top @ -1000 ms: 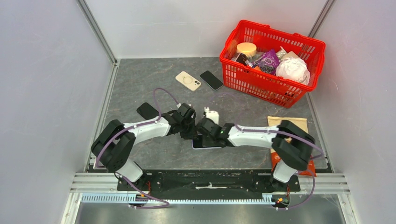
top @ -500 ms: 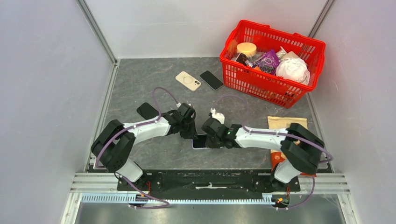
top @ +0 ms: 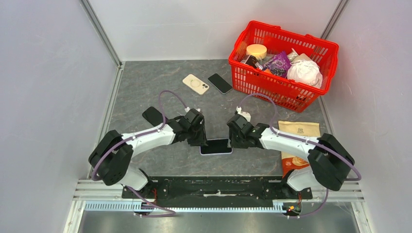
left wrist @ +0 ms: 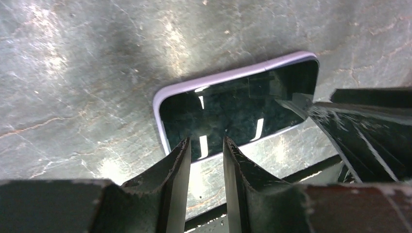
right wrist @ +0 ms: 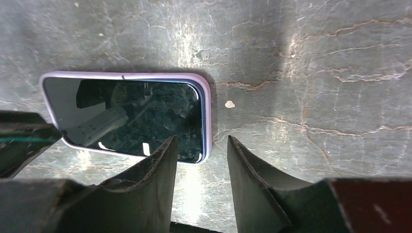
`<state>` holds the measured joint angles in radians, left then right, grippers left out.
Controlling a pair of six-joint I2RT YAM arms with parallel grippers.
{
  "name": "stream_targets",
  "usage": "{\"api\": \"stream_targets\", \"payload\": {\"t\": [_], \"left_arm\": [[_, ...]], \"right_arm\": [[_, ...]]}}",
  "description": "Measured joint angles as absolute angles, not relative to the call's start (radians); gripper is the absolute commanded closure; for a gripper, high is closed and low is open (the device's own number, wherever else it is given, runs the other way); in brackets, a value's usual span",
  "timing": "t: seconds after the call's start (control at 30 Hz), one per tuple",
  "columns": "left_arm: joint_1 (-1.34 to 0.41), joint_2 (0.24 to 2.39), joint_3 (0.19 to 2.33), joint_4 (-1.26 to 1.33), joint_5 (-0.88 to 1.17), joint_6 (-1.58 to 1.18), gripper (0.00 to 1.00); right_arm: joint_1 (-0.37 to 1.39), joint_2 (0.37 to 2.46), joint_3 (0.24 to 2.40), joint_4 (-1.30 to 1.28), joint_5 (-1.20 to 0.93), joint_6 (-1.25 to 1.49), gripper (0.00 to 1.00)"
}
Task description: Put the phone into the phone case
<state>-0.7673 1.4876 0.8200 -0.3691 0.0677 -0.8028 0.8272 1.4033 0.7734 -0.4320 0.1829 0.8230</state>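
Right claw (top: 237, 137) is backing rightward off phone (top: 216, 146), fingers apart | left claw (top: 198, 139) is hovering at its other end, narrowly apart | phone is lying in lilac case (left wrist: 218, 77) on grey veined bench (top: 145, 82), white walls (top: 48, 73) enclosing

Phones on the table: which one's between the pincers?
The screen-up phone with the lilac rim, near the arm bases, flanked by left pincer and right pincer. The black phone and cream phone lie farther back, by the red basket.
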Motion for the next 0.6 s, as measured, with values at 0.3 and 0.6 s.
{"api": "stream_targets", "payload": {"t": [0.3, 0.6], "left_arm": [[-0.835, 1.411, 0.772, -0.369, 0.033, -0.854, 0.63], [-0.921, 1.330, 0.664, -0.349, -0.038, -1.013, 0.63]], "right_arm": [[0.829, 1.466, 0.760, -0.392, 0.138, 0.826, 0.70], [0.894, 1.487, 0.751, -0.374, 0.222, 0.876, 0.82]]}}
